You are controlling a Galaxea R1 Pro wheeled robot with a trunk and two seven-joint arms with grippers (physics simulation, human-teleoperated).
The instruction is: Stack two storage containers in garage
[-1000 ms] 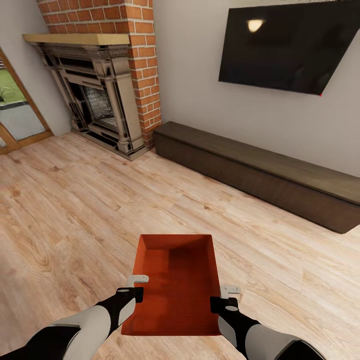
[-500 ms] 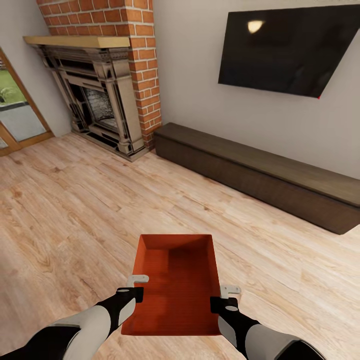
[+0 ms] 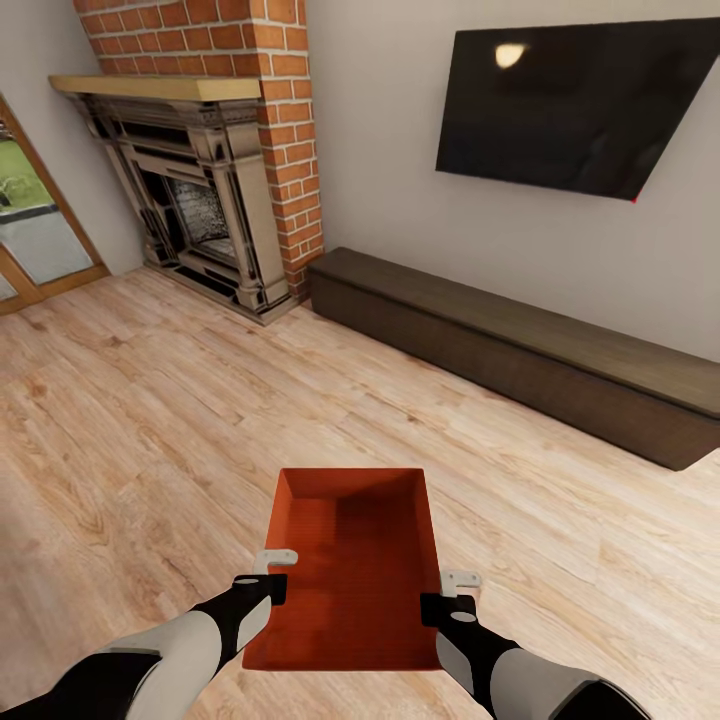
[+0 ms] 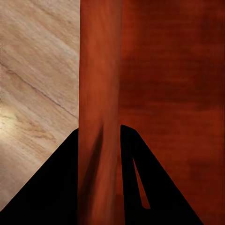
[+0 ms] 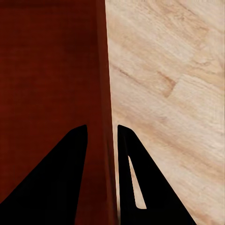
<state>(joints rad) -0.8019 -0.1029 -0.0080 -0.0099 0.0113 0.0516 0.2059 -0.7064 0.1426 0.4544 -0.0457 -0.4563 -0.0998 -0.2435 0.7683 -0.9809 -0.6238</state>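
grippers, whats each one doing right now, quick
Left gripper: shut on the left wall of the storage container.
Right gripper: shut on the container's right wall.

Right gripper clamped on the storage container wall — one dark finger on the inner side, the other on the outer, wall edge pinched between. Red-orange ribbed interior on one side, light wood plank floor beyond the wall on the other.
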